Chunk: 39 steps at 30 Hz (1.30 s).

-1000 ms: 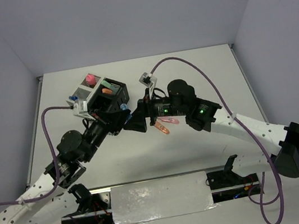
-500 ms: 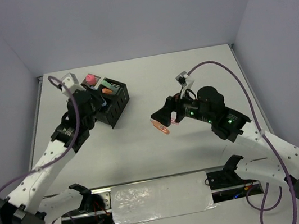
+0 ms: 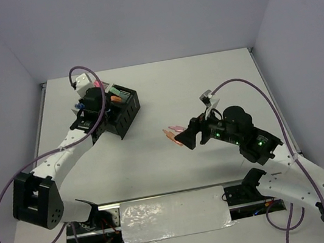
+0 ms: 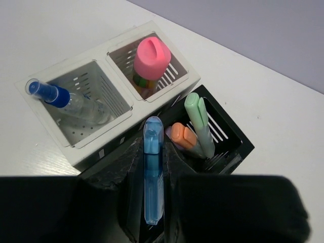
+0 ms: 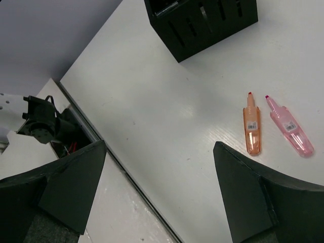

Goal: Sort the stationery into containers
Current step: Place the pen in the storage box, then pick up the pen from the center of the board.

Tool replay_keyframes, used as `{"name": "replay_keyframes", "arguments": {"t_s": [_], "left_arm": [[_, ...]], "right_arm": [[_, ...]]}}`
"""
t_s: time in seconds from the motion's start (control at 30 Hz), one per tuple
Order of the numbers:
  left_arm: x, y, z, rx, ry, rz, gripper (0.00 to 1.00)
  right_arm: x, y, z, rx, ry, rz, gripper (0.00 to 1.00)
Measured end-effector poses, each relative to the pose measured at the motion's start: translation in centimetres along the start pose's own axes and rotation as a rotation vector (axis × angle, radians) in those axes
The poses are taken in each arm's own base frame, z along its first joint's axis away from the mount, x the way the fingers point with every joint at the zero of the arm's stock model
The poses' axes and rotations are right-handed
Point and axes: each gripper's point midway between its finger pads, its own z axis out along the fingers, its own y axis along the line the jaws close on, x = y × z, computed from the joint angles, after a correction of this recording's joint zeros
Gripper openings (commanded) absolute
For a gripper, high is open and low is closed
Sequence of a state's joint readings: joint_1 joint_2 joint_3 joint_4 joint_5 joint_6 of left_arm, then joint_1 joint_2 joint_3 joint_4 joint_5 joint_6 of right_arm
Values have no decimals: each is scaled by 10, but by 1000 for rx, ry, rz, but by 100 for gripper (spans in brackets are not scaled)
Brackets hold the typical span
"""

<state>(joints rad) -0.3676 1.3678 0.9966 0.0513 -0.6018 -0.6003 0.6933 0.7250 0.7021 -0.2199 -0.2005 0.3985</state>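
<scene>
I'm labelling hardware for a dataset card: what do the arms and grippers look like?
Left arm and right arm: white link shells, black joint housings, black bases. A purple cable loops along each. Green lights glow on the right arm's black housing. Left gripper and right gripper have matte black, wedge-shaped fingers.
</scene>
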Motion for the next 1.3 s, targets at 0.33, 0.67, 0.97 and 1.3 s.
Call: {"name": "replay_keyframes", "arguments": {"t_s": [0.33, 0.67, 0.97, 1.3], "left_arm": [[31, 1, 19, -10, 44, 16, 68], [11, 6, -8, -10, 57, -26, 99], [-40, -25, -121, 374, 145, -30, 99], [38, 7, -177, 563, 344, 170, 99]], "right_arm": [[16, -7, 13, 12, 77, 0, 95], [22, -34, 43, 136, 177, -30, 94], [95, -115, 99, 403, 559, -116, 69], [138, -140, 110, 441, 738, -172, 63]]}}
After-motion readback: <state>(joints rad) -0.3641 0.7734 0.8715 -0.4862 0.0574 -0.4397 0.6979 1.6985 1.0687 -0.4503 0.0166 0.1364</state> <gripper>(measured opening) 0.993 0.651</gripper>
